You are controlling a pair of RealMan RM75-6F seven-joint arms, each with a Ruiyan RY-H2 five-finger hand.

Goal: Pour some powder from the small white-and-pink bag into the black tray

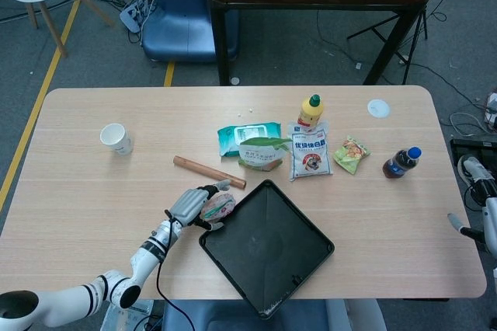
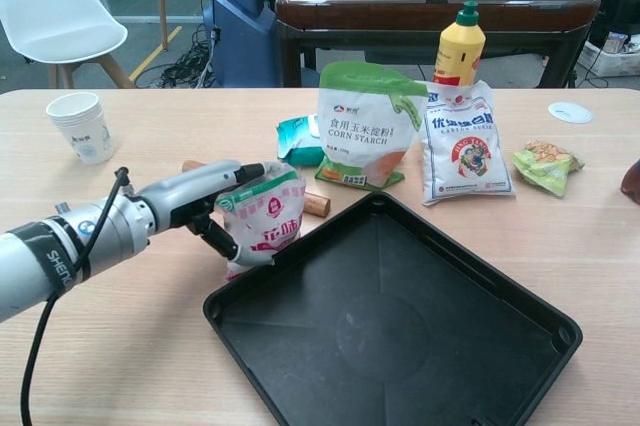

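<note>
The small white-and-pink bag [image 1: 220, 207] [image 2: 272, 222] stands upright on the table at the left corner of the black tray [image 1: 268, 249] [image 2: 400, 336]. My left hand [image 1: 189, 205] [image 2: 196, 201] wraps around the bag from its left side, fingers along the top back edge and thumb against the lower front. The bag still rests on the table. The tray is empty and sits diagonally near the front edge. My right hand [image 1: 483, 208] shows only partly at the far right, off the table edge, fingers apart and holding nothing.
A wooden rolling pin [image 1: 210, 172] lies just behind the bag. Behind the tray stand a corn starch bag [image 2: 362, 126], a white powder bag [image 2: 467, 146] and a yellow bottle [image 2: 459, 46]. A paper cup [image 2: 84, 126] is far left; a cola bottle [image 1: 401, 162] is right.
</note>
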